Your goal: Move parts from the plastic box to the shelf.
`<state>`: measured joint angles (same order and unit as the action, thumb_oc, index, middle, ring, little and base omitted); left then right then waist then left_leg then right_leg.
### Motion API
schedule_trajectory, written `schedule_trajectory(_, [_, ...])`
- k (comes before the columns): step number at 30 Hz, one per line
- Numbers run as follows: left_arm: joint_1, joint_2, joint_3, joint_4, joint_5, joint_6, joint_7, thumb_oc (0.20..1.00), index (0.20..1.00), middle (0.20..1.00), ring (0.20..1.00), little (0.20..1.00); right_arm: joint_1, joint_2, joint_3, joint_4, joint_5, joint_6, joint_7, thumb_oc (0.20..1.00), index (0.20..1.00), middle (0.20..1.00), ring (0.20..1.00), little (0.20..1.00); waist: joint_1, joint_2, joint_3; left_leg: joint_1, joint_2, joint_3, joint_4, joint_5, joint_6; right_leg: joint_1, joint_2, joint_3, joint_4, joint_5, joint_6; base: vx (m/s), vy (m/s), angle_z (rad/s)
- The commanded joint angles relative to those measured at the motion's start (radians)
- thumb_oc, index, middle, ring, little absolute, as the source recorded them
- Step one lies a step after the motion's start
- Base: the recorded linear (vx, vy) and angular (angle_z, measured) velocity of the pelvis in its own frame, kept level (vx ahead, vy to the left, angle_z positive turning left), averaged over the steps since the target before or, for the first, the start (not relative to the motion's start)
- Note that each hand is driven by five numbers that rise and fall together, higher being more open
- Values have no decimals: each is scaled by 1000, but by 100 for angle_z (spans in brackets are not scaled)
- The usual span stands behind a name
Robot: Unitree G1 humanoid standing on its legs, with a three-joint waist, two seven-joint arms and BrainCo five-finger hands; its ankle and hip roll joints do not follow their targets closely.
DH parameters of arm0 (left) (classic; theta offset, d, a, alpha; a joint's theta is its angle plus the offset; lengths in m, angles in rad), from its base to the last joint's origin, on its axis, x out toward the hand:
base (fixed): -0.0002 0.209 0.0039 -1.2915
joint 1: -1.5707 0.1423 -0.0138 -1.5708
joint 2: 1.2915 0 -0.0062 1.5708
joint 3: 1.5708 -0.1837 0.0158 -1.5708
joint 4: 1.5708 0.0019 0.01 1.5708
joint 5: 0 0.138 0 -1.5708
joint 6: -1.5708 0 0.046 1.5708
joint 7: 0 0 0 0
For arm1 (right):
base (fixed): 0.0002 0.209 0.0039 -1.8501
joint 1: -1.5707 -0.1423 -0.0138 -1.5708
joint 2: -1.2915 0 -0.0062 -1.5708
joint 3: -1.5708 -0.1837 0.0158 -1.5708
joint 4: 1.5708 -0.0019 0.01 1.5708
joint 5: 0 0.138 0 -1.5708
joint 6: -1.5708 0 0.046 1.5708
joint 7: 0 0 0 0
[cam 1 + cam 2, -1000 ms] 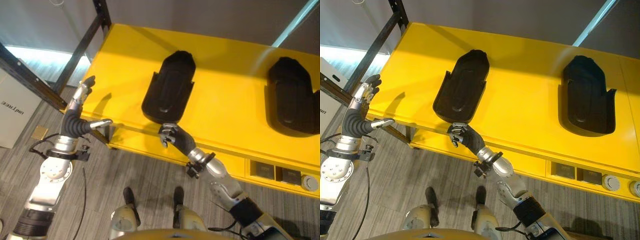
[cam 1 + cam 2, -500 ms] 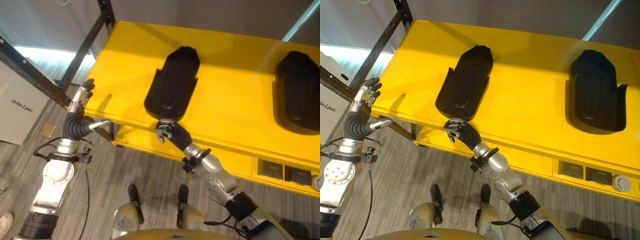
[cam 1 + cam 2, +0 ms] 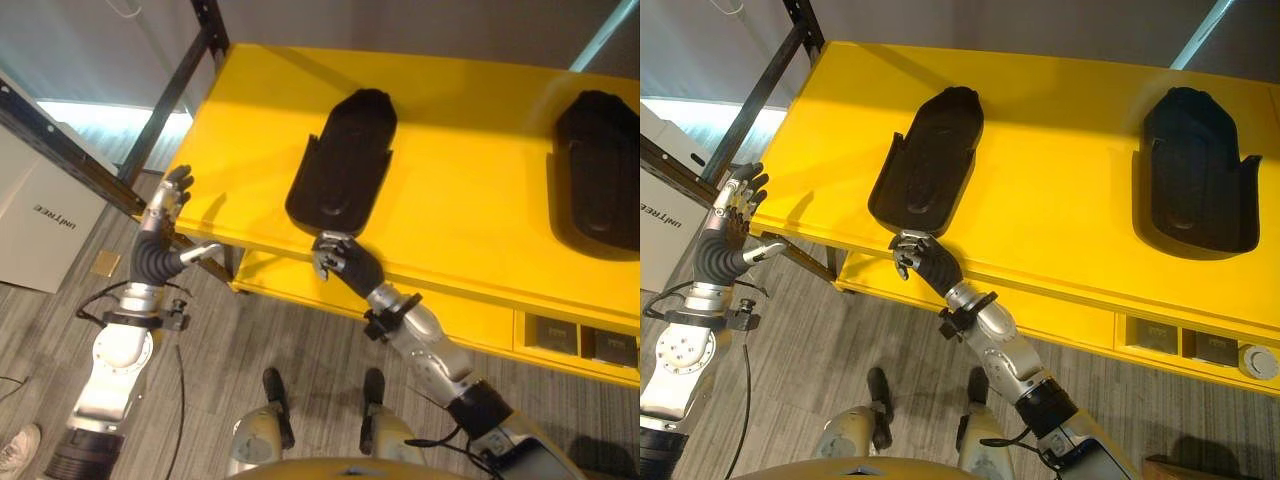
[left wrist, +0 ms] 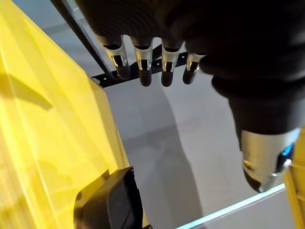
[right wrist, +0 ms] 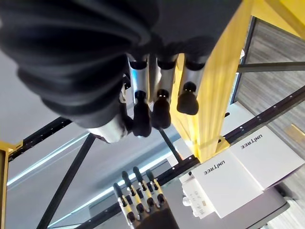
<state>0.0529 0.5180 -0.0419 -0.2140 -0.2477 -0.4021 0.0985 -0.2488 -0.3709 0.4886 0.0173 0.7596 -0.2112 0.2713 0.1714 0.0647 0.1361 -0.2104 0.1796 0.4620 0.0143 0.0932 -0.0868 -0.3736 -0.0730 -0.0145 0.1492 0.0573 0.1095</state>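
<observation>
Two black moulded parts lie on the yellow shelf [image 3: 470,190]: one near its left half [image 3: 345,160], the other at the far right [image 3: 600,170]. My right hand [image 3: 345,265] sits at the shelf's front edge, just below the left part's near end, fingers curled and holding nothing. The right wrist view shows those curled fingers [image 5: 159,112] beside the yellow edge [image 5: 214,95]. My left hand [image 3: 160,245] is raised by the shelf's left end, open with straight fingers [image 4: 143,67]; the left part [image 4: 112,202] lies beyond it.
A black rack post [image 3: 170,100] rises at the shelf's left end. A white carton [image 3: 40,220] stands on the floor to the left. Small black boxes and a white round item sit in compartments under the shelf at the right. A person's shoe [image 3: 15,450] shows at the lower left.
The whole view has shifted, so the camera moved. My right hand stays below the left part's near end. My left hand has sunk slightly beside the shelf's left end.
</observation>
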Motion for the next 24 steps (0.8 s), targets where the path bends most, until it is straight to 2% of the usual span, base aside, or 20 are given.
schedule_trajectory(1, [-26, 24, -9, 0, -40, -32, 5, 1000, 1000, 1000, 1000, 1000, -63, 75, -42, -67, 52, -53, -14, 200, 200, 200, 200, 200, 34, -30, -13, 162, 22, 27, 147, -292, -39, -56, -32, 53, 72, -71, 152, 0, 0, 0])
schedule_trajectory(7, [-22, 10, -2, -1, -48, -31, 10, 1000, 1000, 1000, 1000, 1000, -68, 61, -44, -150, 36, -68, -9, 200, 200, 200, 200, 200, 32, -30, -10, 159, 30, 31, 151, -293, -39, -64, -30, 53, 80, -72, 152, 0, 0, 0])
schedule_trajectory(10, [-17, 7, 6, -7, -40, -27, 15, 1000, 1000, 1000, 1000, 1000, -73, 25, -58, -208, -60, -92, -36, 200, 200, 200, 200, 200, 25, -32, -7, 156, 33, 31, 154, -294, -39, -67, -28, 51, 86, -74, 152, 0, 0, 0])
schedule_trajectory(16, [-20, 9, 1, -16, -28, -17, 7, 1000, 1000, 1000, 1000, 1000, -93, 4, -56, -184, -169, -87, -72, 200, 200, 200, 200, 200, 22, -36, -6, 158, 33, 32, 158, -297, -37, -69, -26, 53, 90, -78, 152, 0, 0, 0])
schedule_trajectory(21, [-20, 9, 1, -16, -27, -17, 7, 1000, 1000, 1000, 1000, 1000, -93, 5, -56, -184, -169, -87, -72, 200, 200, 200, 200, 200, 22, -36, -6, 158, 33, 32, 158, -297, -37, -69, -26, 53, 90, -78, 152, 0, 0, 0])
schedule_trajectory(23, [-26, 19, -10, -13, -1, -4, 11, 1000, 1000, 1000, 1000, 1000, -111, -2, -54, -142, -287, -85, -119, 200, 200, 200, 200, 200, 19, -42, -4, 154, 31, 29, 154, -291, -36, -72, -30, 54, 84, -73, 152, 0, 0, 0])
schedule_trajectory(24, [-26, 19, -10, -13, -1, -4, 11, 1000, 1000, 1000, 1000, 1000, -112, -2, -53, -142, -288, -85, -120, 200, 200, 200, 200, 200, 19, -42, -4, 154, 31, 29, 154, -291, -36, -71, -30, 53, 83, -73, 152, 0, 0, 0])
